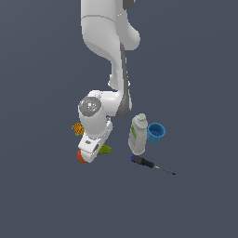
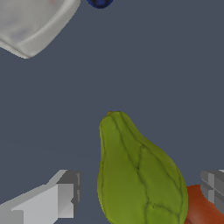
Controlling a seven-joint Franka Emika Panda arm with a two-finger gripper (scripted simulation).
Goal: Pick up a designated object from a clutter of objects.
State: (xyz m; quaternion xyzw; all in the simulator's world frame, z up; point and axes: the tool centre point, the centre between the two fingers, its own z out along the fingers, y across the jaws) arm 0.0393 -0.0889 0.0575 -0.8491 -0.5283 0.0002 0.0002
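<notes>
The olive-green lumpy, pear-like object (image 2: pixel 140 175) lies on the floor between my gripper's two fingers. The gripper (image 2: pixel 140 192) is open, and a gap shows between each grey pad (image 2: pixel 70 190) and the lump. In the exterior view the hand (image 1: pixel 94 154) is low over the floor and hides most of the green lump (image 1: pixel 106 149). The orange-red ball (image 2: pixel 199 210) lies right beside the lump, by the other finger (image 2: pixel 213 188). It also shows in the exterior view (image 1: pixel 82 158) under the hand.
A yellow-orange speckled bit (image 1: pixel 77 128) lies behind the hand. On the exterior view's right are a white bottle (image 1: pixel 138 135), a blue cup (image 1: pixel 156 132) and a blue-handled screwdriver (image 1: pixel 148 163). The bottle (image 2: pixel 30 22) and the screwdriver handle (image 2: pixel 99 2) also show in the wrist view.
</notes>
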